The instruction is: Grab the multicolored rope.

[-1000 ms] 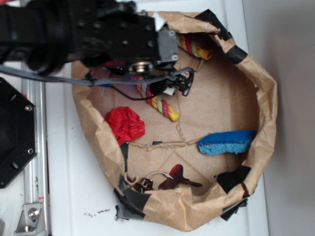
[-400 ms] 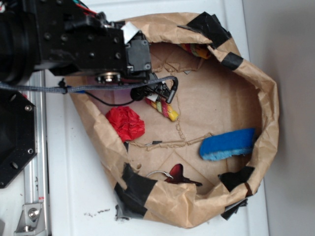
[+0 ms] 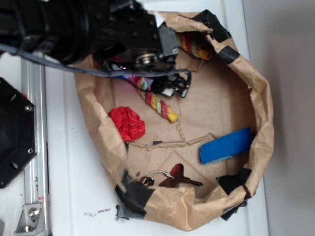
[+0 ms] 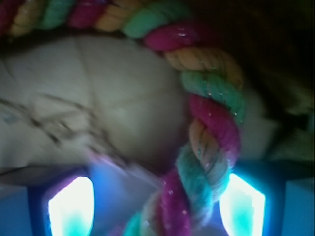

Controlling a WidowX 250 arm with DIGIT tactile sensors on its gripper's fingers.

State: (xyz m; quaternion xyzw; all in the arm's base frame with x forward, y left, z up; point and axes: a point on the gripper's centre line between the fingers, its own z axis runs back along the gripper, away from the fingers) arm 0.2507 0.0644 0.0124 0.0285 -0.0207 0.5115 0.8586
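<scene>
On a white table (image 3: 74, 187), a brown paper bag (image 3: 256, 103) holds the multicolored rope (image 3: 156, 102) — the gripper (image 3: 170, 86) straddles it, fingers apart — beside a red paper ball (image 3: 127, 123).

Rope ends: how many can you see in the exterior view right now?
2. One yellow-tipped end of the multicolored rope lies mid-bag beside the red paper ball; the other sits at the bag's top rim. The gripper hides the middle.
</scene>
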